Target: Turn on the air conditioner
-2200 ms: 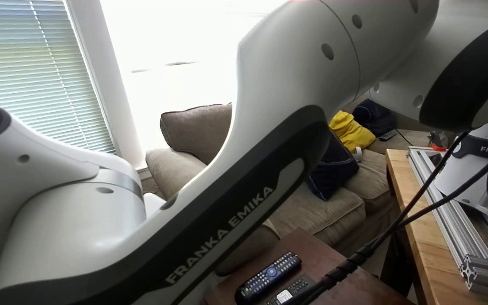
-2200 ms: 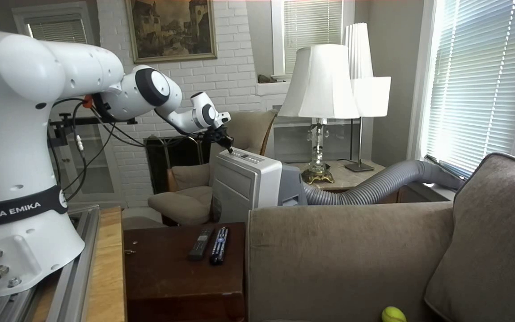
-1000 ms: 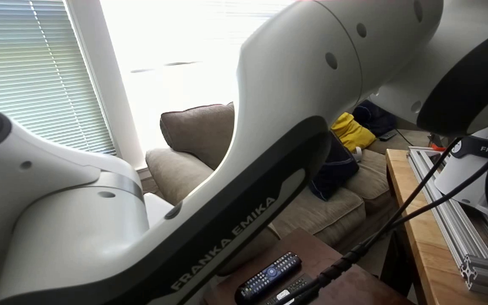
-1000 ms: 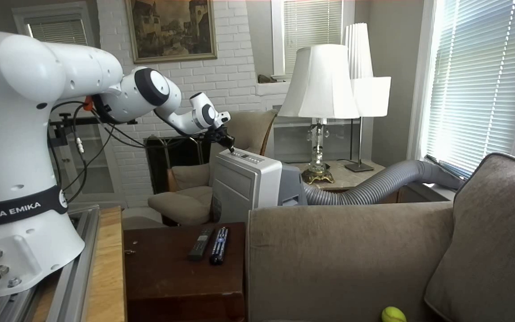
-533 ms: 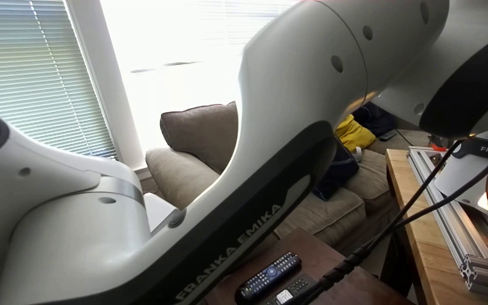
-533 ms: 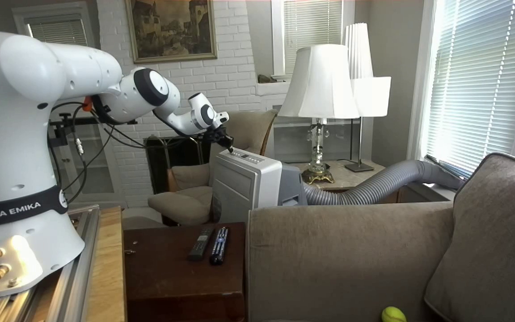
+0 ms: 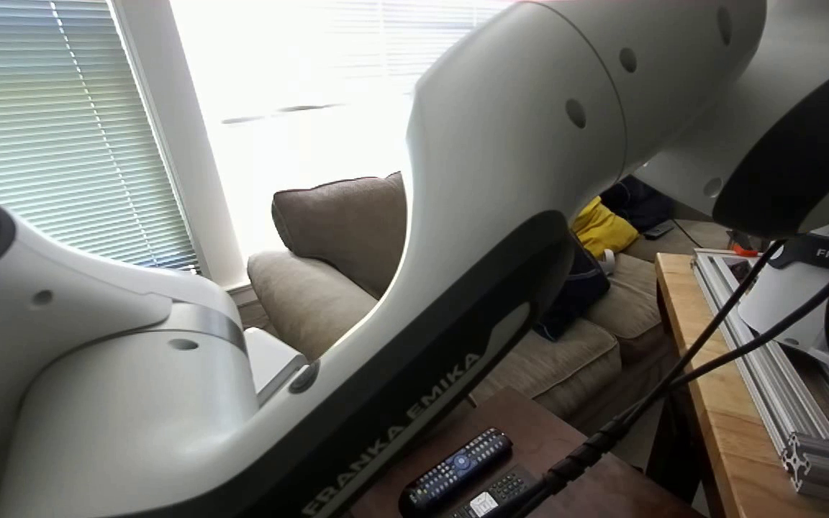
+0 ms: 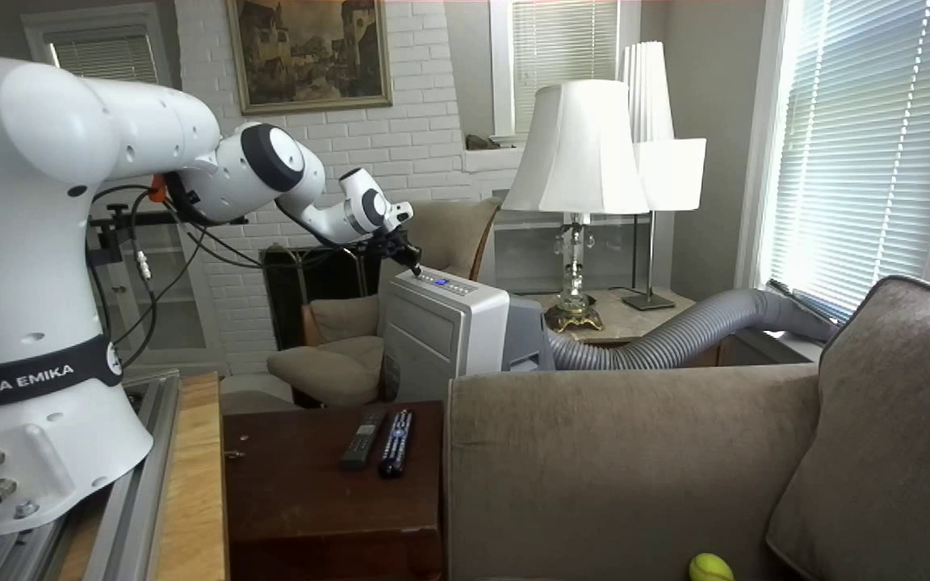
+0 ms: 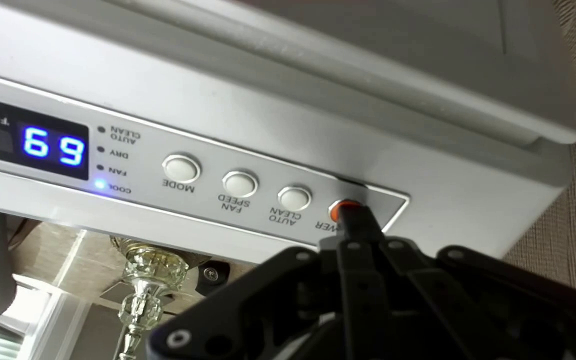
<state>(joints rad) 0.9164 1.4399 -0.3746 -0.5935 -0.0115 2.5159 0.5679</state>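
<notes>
The light grey-white air conditioner (image 8: 425, 331) stands beyond the brown side table in an exterior view. Its display (image 9: 48, 142) glows blue with "69" in the wrist view, and the COOL light (image 9: 100, 184) is lit. The lit display also shows in an exterior view (image 8: 442, 282). My gripper (image 9: 360, 220) is shut with nothing between its fingers. Its fingertips are at the orange power button (image 9: 337, 211) and cover part of it. In an exterior view the gripper (image 8: 415, 265) reaches down to the panel's far end. My arm's tip is out of sight in the remaining exterior view.
A grey hose (image 8: 675, 327) runs from the unit to the window. Two black remotes (image 8: 362, 440) (image 8: 396, 444) lie on the brown side table (image 8: 328, 516). A lamp (image 8: 578, 153) stands behind the unit. A sofa arm (image 8: 626, 452) is in front of it.
The display, dark in the earlier exterior frames, is now lit blue. My arm has sunk slightly, and the fingertips stay at the panel's end. A warm light on the robot base half a second ago is gone.
</notes>
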